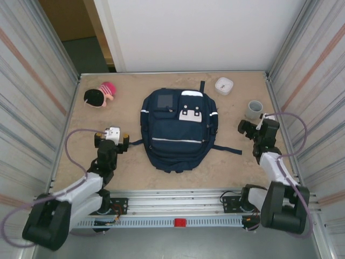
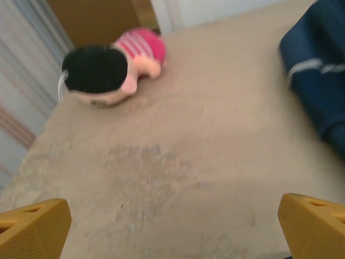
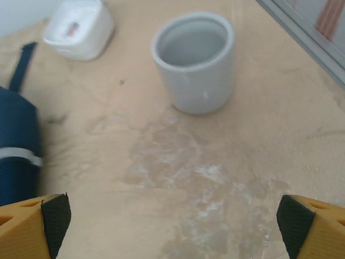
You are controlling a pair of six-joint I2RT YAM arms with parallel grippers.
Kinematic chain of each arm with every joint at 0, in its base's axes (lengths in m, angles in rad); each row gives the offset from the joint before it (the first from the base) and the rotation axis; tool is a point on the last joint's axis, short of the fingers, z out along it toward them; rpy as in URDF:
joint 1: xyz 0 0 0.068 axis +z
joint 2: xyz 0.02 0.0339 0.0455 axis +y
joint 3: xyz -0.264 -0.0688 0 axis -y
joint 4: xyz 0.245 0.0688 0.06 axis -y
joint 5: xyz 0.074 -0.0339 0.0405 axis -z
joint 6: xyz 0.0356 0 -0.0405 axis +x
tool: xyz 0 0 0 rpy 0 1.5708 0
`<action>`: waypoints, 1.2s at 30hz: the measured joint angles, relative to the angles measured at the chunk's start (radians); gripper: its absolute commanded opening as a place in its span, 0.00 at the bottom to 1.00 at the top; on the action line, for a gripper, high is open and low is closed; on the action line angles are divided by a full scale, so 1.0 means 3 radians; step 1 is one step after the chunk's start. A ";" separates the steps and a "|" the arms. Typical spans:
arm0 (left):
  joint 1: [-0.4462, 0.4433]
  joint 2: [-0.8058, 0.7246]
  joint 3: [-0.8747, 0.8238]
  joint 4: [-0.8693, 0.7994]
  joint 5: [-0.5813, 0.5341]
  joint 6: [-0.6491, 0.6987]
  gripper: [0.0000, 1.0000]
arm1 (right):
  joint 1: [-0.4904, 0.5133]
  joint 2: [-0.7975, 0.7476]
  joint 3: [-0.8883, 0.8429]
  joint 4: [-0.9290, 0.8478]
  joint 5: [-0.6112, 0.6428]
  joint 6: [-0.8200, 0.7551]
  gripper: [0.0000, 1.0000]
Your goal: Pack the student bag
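On the table [image 1: 129, 97] (front pocket up) lies the student bag [image 1: 177, 132].

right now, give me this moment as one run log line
student bag: flat, centred | left end effector: open, empty, facing doll | right end effector: open, empty, facing grey cup

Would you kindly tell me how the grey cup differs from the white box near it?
The cup is grey and round; the box is white and squarish with rounded corners. The cup stands taller and is open on top; the box sits lower. Both rest on the table, apart from each other.
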 measured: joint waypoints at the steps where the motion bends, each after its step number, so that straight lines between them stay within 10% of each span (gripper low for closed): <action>1: 0.0055 0.0221 -0.0009 0.0186 0.0048 -0.0001 0.99 | -0.0004 0.0150 -0.0072 0.0161 0.0001 -0.0005 0.99; 9: 0.0345 0.1728 0.0168 0.1634 0.0282 0.0095 0.99 | 0.0235 0.1007 -0.0155 0.1279 -0.0100 -0.0134 0.99; 15: 0.0993 0.1700 0.0596 0.1270 0.0779 -0.0240 0.99 | 0.0439 0.1467 -0.0126 0.1783 -0.0160 -0.0336 0.99; 36: 0.0952 0.1712 0.0813 0.0810 0.0999 -0.0370 0.99 | 0.0468 0.1465 -0.0114 0.1958 -0.0146 -0.0439 0.99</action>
